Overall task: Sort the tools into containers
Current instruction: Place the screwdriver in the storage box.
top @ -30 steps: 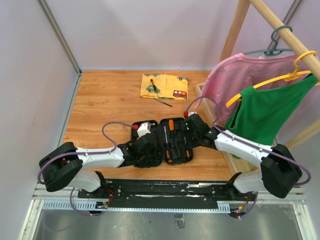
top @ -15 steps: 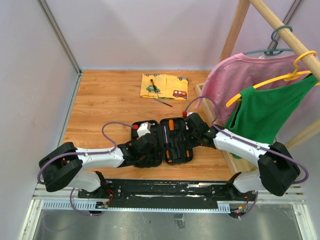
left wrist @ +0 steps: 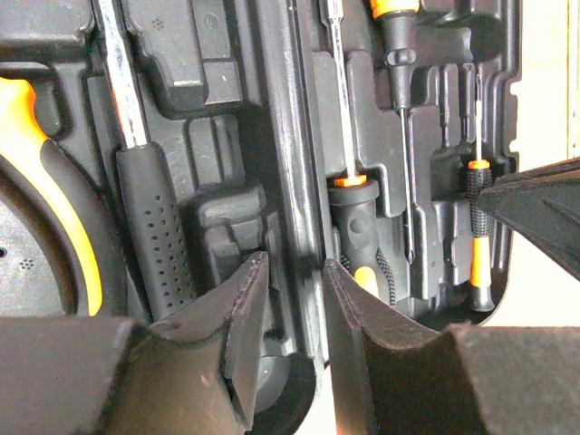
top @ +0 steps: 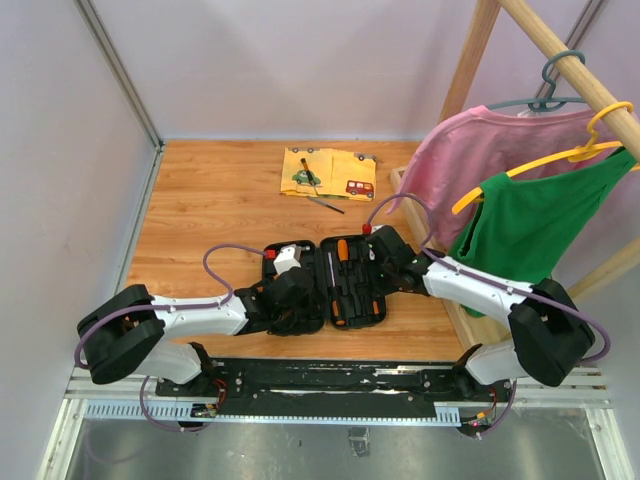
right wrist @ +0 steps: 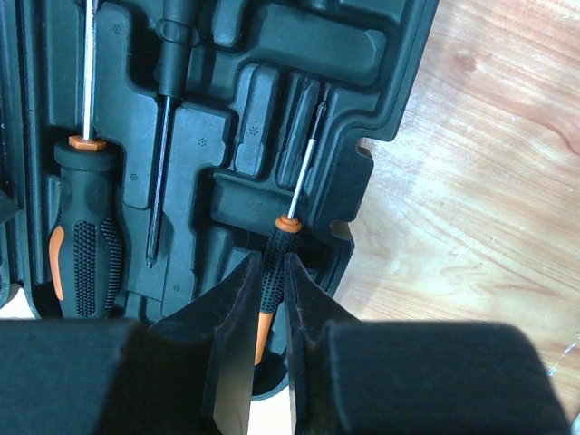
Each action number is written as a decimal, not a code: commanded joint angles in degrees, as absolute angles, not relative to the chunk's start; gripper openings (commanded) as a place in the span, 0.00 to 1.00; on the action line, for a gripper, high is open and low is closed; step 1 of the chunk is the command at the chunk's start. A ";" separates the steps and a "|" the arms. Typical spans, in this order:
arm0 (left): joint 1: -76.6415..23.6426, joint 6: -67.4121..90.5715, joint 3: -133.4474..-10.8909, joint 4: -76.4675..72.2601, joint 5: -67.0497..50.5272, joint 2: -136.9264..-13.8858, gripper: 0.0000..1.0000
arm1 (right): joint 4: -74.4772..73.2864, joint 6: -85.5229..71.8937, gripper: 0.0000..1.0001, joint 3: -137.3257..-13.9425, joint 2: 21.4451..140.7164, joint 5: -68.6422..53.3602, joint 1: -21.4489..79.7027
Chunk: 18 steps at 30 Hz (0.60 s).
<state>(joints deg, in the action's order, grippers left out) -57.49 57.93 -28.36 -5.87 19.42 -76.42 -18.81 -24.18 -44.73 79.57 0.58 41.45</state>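
The black tool case (top: pixel 300 318) lies open near the table's front edge. In the left wrist view it holds the hammer (left wrist: pixel 156 237), orange pliers handles (left wrist: pixel 43 181), an orange-and-black screwdriver (left wrist: pixel 355 213) and a thin dark screwdriver (left wrist: pixel 408 181). My left gripper (left wrist: pixel 294 267) is closed on the case's middle hinge ridge (left wrist: pixel 288 136). My right gripper (right wrist: pixel 272 258) is shut on a small orange-and-black screwdriver (right wrist: pixel 275 249), which lies in the slot at the case's right edge. Another screwdriver (top: pixel 308 172) lies on the yellow cloth (top: pixel 345 170), and a thin tool (top: pixel 326 204) lies just in front of it.
A wooden clothes rack (top: pixel 470 70) with a pink shirt (top: pixel 450 160) and a green top (top: pixel 525 225) stands at the right, its base (top: pixel 455 320) close to my right arm. Walls enclose the table at the left and back.
My right gripper has shifted slightly left over the case's right edge. The left arm and the case have not visibly moved.
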 commanded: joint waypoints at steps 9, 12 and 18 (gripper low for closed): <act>-57.41 57.47 -26.54 -2.94 18.19 -76.64 0.34 | -22.62 -24.15 0.11 -45.87 82.67 0.70 40.53; -57.43 57.48 -26.51 -3.06 18.11 -76.73 0.34 | -23.29 -24.05 0.10 -45.14 83.24 0.64 40.53; -57.40 57.48 -26.60 -3.36 17.93 -76.99 0.34 | -24.37 -23.41 0.08 -44.28 85.65 0.31 40.58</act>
<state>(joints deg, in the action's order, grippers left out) -57.49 57.93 -28.16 -6.00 19.40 -76.34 -19.55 -24.16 -45.54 81.78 0.54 41.36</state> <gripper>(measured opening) 0.338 0.094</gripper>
